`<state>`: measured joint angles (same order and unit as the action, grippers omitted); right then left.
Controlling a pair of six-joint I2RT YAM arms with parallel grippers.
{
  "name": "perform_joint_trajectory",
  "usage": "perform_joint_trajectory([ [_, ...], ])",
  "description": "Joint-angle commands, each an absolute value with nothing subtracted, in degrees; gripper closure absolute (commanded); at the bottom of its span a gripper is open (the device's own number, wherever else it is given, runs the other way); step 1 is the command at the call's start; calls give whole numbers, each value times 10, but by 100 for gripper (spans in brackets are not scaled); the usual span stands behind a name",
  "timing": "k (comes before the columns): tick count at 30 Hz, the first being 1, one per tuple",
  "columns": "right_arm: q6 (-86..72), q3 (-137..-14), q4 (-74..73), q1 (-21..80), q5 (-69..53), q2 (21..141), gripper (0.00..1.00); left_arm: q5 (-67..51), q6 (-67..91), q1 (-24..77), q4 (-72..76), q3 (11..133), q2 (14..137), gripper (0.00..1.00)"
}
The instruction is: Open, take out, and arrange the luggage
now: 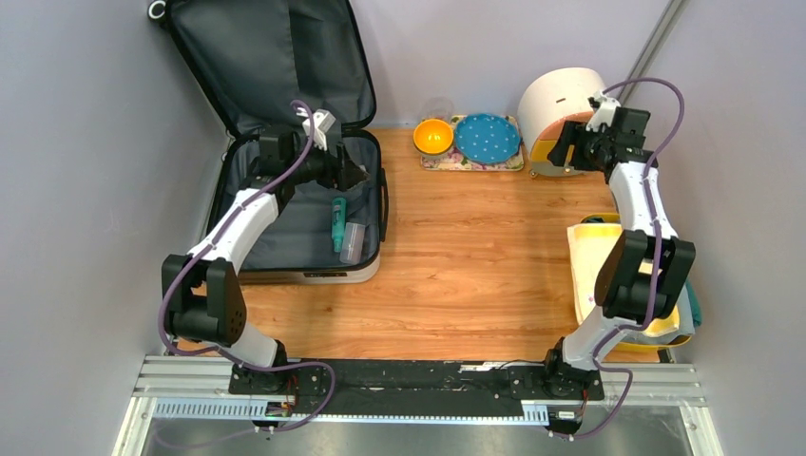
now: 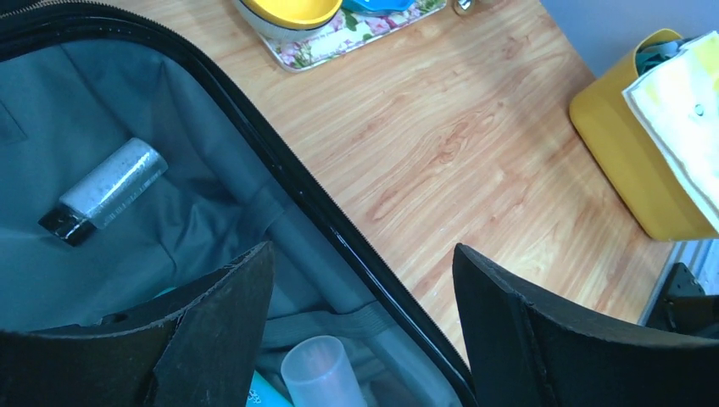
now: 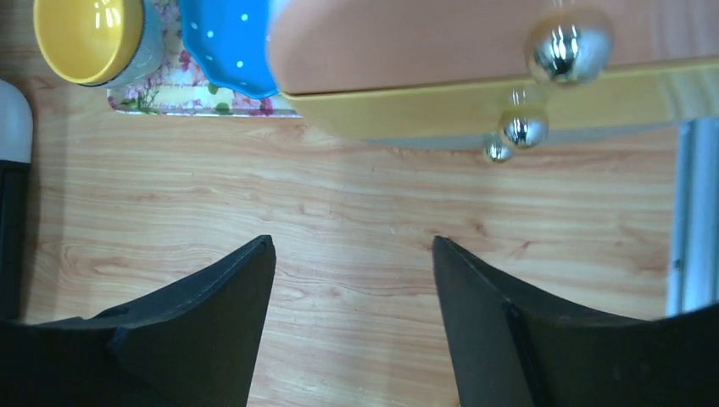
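Here, upper left of top view: luggage (image 1: 266,57) lying open. Left pincer (image 2: 365,259), spread wide and empty, directly above its lining; nearer than right pincer (image 3: 352,246), likewise open, at upper right.

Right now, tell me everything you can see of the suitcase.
The suitcase lies open on the left of the table, its base flat on the wood and its lid raised toward the back wall. Dark grey fabric lines both halves, black zip trim runs round the edges, and a pale shell shows along the near edge. Inside the base lie a teal item, a clear cup and a small clear bottle with a black cap. The left gripper hangs over it, jaws open, holding nothing.
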<state>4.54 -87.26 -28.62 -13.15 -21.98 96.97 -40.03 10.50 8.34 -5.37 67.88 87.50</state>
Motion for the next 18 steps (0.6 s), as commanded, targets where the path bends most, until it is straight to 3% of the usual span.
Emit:
perform_joint_trajectory([
  [1, -58, -841, -188, -167, -272, 980, 29, -477, 94, 65, -43, 700, 886, 16],
  [18, -163, -773, 21, -221, -292, 1099, 46, -527, 106, 55, -31, 708, 932, 20],
])
